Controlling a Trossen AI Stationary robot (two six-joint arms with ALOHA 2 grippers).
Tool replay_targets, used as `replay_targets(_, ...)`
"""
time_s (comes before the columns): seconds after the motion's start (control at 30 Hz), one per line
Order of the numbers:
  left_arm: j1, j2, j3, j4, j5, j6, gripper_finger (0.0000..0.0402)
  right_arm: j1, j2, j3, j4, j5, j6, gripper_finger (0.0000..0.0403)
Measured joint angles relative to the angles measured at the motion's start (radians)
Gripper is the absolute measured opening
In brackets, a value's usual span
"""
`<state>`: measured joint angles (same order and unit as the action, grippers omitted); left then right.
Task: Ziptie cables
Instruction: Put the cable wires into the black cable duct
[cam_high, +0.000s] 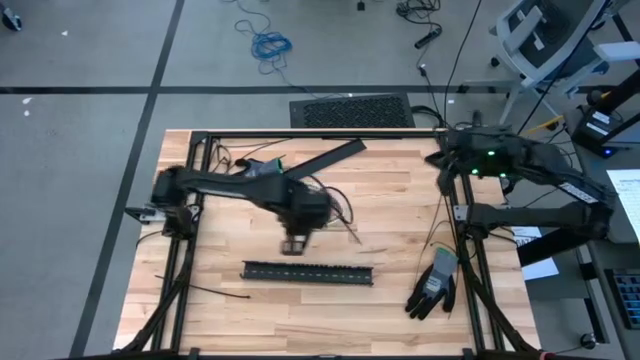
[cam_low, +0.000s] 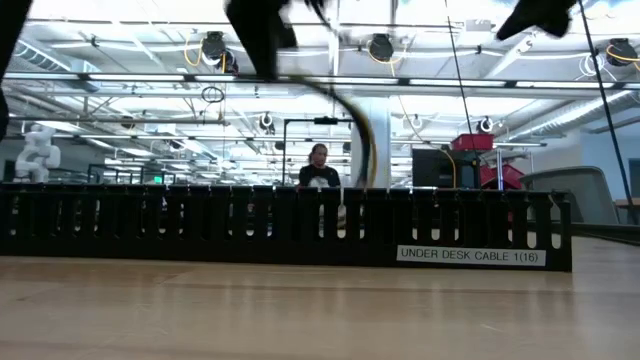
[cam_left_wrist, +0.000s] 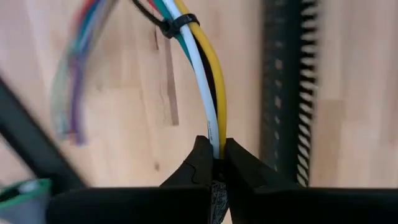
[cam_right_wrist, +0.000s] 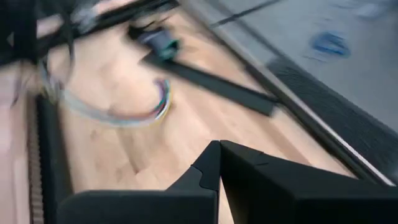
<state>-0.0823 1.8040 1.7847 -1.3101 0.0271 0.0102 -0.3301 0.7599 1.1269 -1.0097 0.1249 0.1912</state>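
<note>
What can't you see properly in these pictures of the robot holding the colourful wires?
- The far end of the bundle of blue, white and yellow wires: left wrist view, cut off by the edge, loose strands blurred.
- The left gripper, shut on the wires: high view, blurred and too small for detail.
- The right gripper, shut: high view, hidden by its own arm.
- The wooden table behind the black slotted cable tray: low view, blocked by it.

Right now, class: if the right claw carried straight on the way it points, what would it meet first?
Probably the bare wooden table. The shut right claw aims across open boards; the cables lie off to one side and a long black strip farther on. Depth is unclear, so this is a guess.
</note>
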Motion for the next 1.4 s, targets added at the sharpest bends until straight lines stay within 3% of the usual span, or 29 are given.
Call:
replay_targets(0.13,-0.012,-0.118,-0.002,-0.084,-0.008,0.151,0.0015,0.001,0.067,-0.13,0.192,-0.184,-0.151,0.0)
replay_targets(0.27,-0.001,-0.155,0.0,-0.078,-0.103,0.267,0.0015,0.027,0.151,-0.274,0.467,-0.389,-0.285,0.0002)
replay_targets(0.4,0.016,-0.152,0.002,-0.079,-0.127,0.316,0.0015,0.064,0.251,-0.355,0.733,-0.36,-0.179,0.0007)
replay_targets(0.5,0.017,-0.154,0.004,-0.086,-0.126,0.319,0.0015,0.064,0.314,-0.356,0.794,-0.382,-0.075,0.0033)
replay_targets(0.63,0.016,-0.152,0.049,-0.166,-0.115,0.322,0.0015,0.07,0.354,-0.353,0.954,-0.493,0.034,0.0096)
replay_targets(0.8,0.016,-0.156,0.142,-0.206,-0.097,0.371,0.0015,0.117,0.37,-0.352,1.129,-0.49,-0.008,0.0189)
replay_targets(0.93,0.016,-0.155,0.207,-0.243,-0.14,0.448,0.0015,0.149,0.399,-0.352,1.22,-0.489,-0.022,0.0239)
replay_targets(1.2,0.016,-0.154,0.227,-0.243,-0.192,0.542,0.0015,0.165,0.513,-0.352,1.287,-0.493,-0.053,0.026)
replay_targets(1.4,0.017,-0.154,0.227,-0.215,-0.218,0.556,0.0015,0.17,0.594,-0.352,1.425,-0.603,0.009,0.0259)
